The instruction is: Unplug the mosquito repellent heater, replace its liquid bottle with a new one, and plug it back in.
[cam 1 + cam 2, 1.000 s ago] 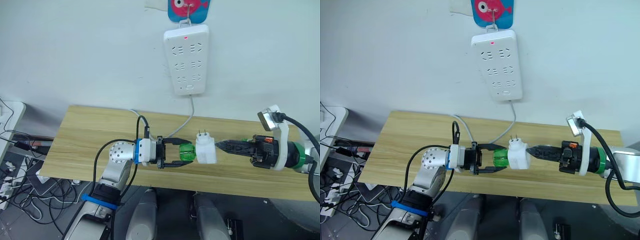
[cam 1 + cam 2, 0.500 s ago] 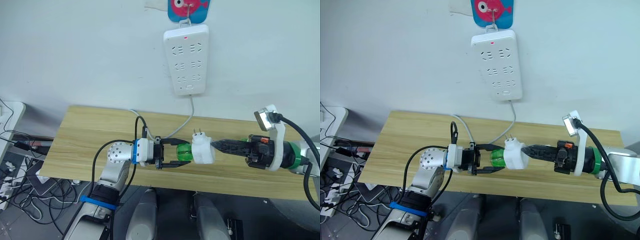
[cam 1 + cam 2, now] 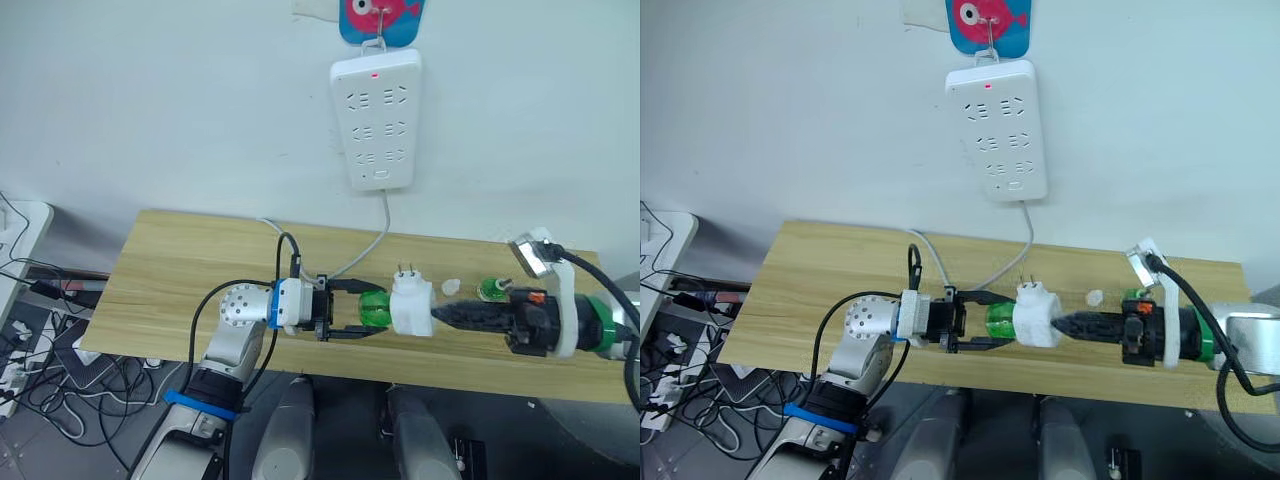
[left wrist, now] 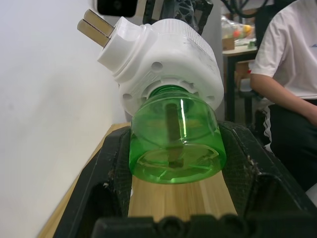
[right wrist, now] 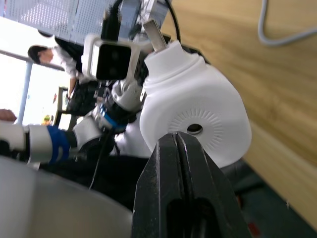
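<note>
The white mosquito repellent heater (image 3: 412,305) is held well above the table, prongs up. A green liquid bottle (image 3: 373,308) is seated in its left end. My left gripper (image 3: 362,309) is shut on that bottle; the left wrist view shows both fingers (image 4: 111,173) against the bottle's (image 4: 173,139) sides. From the right, my right gripper (image 3: 440,315) is at the heater's vent face (image 5: 198,116), its fingertips (image 5: 173,148) pinched together. A second green bottle (image 3: 490,290) stands on the table behind my right arm.
A white power strip (image 3: 375,122) hangs on the wall above the wooden table (image 3: 180,260), its cable (image 3: 370,245) trailing onto the tabletop. A small clear cap (image 3: 450,286) lies beside the second bottle. A seated person (image 4: 287,64) is in the left wrist view.
My right arm has rolled and moved toward the table's front edge, and the heater's prongs stayed upright. The second bottle and the cap behind it are now uncovered.
</note>
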### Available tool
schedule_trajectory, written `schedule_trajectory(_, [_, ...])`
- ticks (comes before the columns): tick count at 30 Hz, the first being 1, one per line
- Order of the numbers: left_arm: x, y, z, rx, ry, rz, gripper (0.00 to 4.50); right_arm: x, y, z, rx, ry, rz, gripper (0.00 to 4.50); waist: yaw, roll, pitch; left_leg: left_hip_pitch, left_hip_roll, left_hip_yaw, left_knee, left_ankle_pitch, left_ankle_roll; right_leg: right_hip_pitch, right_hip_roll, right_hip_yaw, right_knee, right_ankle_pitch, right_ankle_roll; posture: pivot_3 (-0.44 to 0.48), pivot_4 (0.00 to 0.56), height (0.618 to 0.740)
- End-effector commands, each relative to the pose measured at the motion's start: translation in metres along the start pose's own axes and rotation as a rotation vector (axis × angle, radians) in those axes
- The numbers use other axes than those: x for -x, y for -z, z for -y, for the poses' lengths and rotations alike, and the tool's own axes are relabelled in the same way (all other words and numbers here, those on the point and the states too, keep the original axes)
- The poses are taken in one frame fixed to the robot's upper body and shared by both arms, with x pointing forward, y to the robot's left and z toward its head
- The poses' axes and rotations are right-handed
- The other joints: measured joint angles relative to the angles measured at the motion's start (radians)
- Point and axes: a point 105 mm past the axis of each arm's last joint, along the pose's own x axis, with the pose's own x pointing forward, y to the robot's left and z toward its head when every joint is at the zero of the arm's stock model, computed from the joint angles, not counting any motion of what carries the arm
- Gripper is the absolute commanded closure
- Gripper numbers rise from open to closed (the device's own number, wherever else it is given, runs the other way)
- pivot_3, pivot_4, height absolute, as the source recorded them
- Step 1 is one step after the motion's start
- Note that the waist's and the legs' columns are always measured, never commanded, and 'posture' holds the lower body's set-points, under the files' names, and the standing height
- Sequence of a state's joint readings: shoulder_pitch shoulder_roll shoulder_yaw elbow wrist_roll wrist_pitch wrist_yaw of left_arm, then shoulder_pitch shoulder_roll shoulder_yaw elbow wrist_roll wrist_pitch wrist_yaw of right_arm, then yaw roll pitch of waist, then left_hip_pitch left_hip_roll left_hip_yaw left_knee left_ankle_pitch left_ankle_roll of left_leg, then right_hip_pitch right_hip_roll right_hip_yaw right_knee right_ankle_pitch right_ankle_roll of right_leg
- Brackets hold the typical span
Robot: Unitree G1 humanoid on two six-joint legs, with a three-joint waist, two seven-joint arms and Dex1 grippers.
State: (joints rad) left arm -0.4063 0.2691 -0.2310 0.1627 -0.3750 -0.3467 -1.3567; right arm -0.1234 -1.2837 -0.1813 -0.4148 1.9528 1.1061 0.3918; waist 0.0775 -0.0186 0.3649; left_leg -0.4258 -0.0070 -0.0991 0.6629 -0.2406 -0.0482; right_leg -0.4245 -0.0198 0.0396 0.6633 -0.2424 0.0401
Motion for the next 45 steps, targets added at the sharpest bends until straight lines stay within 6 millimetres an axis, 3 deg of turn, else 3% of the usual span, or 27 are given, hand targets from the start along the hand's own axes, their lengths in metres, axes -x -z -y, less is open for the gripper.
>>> schedule_trajectory(1, [-0.006, -0.012, 0.000, -0.038, 0.014, 0.046, 2.24, 0.010, -0.004, -0.014, 0.025, -0.047, -0.018, 4.46, 0.000, 0.000, 0.000, 0.000, 0.000, 0.000, 0.000, 0.000, 0.000, 0.000, 0.000, 0.000, 0.000, 0.000, 0.000, 0.160, 0.334, 0.740])
schedule_trajectory(9, [-0.006, -0.011, 0.000, -0.037, 0.023, 0.041, 2.24, 0.014, -0.024, -0.035, 0.128, -0.143, -0.018, 4.46, -0.003, 0.000, 0.000, 0.000, 0.001, 0.001, 0.000, 0.000, 0.000, 0.000, 0.001, 0.001, 0.000, 0.000, 0.000, 0.157, 0.337, 0.740])
schedule_trajectory(17, [-0.009, -0.013, 0.000, -0.038, 0.034, 0.046, 2.24, -0.017, -0.036, -0.015, 0.145, -0.040, 0.037, 4.46, -0.003, 0.000, 0.000, -0.001, 0.000, 0.001, 0.000, 0.000, 0.000, -0.001, 0.000, 0.001, 0.000, 0.000, 0.000, 0.156, 0.337, 0.740])
schedule_trajectory(23, [-0.009, -0.014, 0.003, -0.035, 0.047, 0.051, 2.24, -0.029, -0.044, -0.001, 0.134, 0.027, 0.074, 4.46, -0.002, 0.000, 0.000, -0.001, 0.000, 0.000, 0.000, 0.000, 0.000, -0.001, 0.000, 0.000, 0.000, 0.000, 0.000, 0.170, 0.336, 0.740])
schedule_trajectory(39, [-0.007, -0.022, 0.004, -0.006, 0.019, 0.086, 2.24, -0.030, -0.010, 0.029, 0.010, 0.130, 0.061, 4.46, 0.000, 0.000, 0.000, -0.002, 0.000, -0.001, 0.000, 0.000, 0.000, -0.001, 0.000, -0.001, 0.000, 0.000, 0.000, 0.186, 0.328, 0.740])
schedule_trajectory(45, [-0.008, -0.014, -0.003, 0.019, -0.020, 0.035, 2.24, -0.030, -0.001, 0.017, 0.008, 0.099, 0.030, 4.46, 0.000, 0.000, 0.000, -0.001, 0.000, -0.001, 0.000, 0.000, 0.000, -0.001, 0.001, -0.001, 0.000, 0.000, 0.000, 0.184, 0.331, 0.740])
